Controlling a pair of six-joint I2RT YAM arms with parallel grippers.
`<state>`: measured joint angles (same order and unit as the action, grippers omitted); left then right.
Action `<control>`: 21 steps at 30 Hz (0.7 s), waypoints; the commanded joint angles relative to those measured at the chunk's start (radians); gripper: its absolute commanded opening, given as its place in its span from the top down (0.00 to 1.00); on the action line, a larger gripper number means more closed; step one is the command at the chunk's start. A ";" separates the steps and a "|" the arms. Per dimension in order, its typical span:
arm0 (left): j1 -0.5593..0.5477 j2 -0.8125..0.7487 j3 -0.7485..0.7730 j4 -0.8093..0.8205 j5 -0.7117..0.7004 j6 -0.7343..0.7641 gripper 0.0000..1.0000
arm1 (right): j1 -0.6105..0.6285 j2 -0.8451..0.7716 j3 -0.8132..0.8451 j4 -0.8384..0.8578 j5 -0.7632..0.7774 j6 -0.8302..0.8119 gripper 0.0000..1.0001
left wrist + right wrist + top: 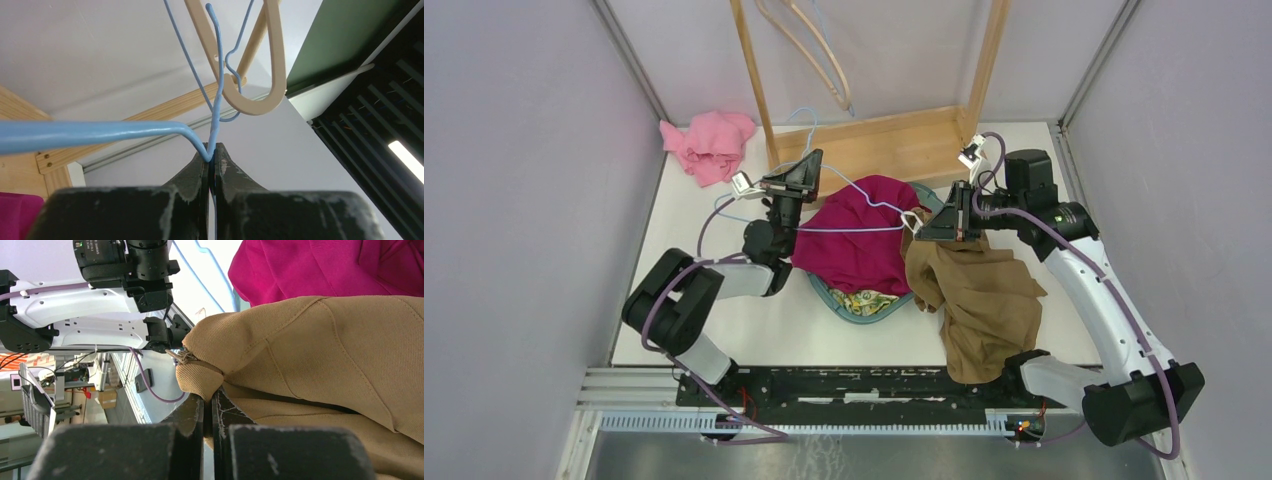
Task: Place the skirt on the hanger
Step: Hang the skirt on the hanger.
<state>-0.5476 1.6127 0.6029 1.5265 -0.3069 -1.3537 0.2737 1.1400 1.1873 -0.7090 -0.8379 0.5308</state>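
L end effector [210, 156] pinched shut on the blue wire hanger [100, 134] at the neck, just under the hook. The hanger sits over the magenta garment [864, 245]. R end effector [208, 399] clamped on a fold of the tan skirt [984, 300], lifted edge just beside hanger's right tip; touching or not, can't tell. Rest of skirt drapes on table [754, 335], front-right. Pink cloth [709, 145] back-left, wooden rack [894, 140] behind.
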 commanded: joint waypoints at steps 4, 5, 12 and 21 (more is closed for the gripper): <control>-0.005 -0.084 -0.025 0.204 -0.003 -0.059 0.92 | -0.009 -0.005 -0.009 0.070 -0.038 0.012 0.99; -0.004 -0.085 -0.026 0.203 0.000 -0.064 0.92 | -0.009 -0.004 -0.011 0.076 -0.038 0.015 0.99; -0.005 -0.064 -0.005 0.203 0.020 -0.083 0.92 | -0.010 0.012 -0.022 0.133 -0.055 0.050 0.99; -0.014 -0.032 0.044 0.204 0.026 -0.055 0.92 | -0.010 0.038 -0.044 0.199 -0.105 0.093 0.93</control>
<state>-0.5537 1.5650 0.5903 1.5272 -0.2951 -1.4036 0.2661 1.1774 1.1450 -0.5976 -0.8795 0.5934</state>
